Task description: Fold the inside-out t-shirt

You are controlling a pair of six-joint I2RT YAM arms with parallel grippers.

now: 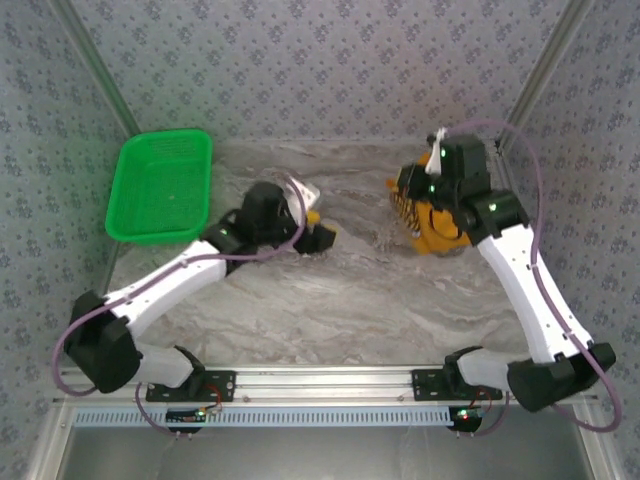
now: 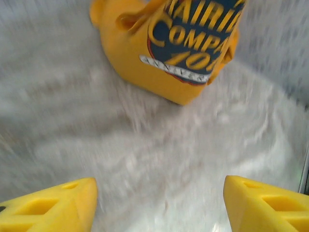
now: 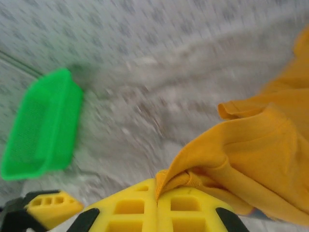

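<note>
Jaws of the left gripper stand wide apart with nothing between them, over bare marbled table. Those of the right gripper are clenched on a fold of the orange-yellow t-shirt, which hangs bunched beneath it at the table's far right, dark blue graphic facing left. Well apart, a green mesh basket sits at the far left.

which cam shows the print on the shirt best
Left wrist: the dark blue graphic on the t-shirt faces it, letters readable. Top external shows the t-shirt small and bunched, print tiny. Right wrist shows plain orange cloth pinched in the right claw.
</note>
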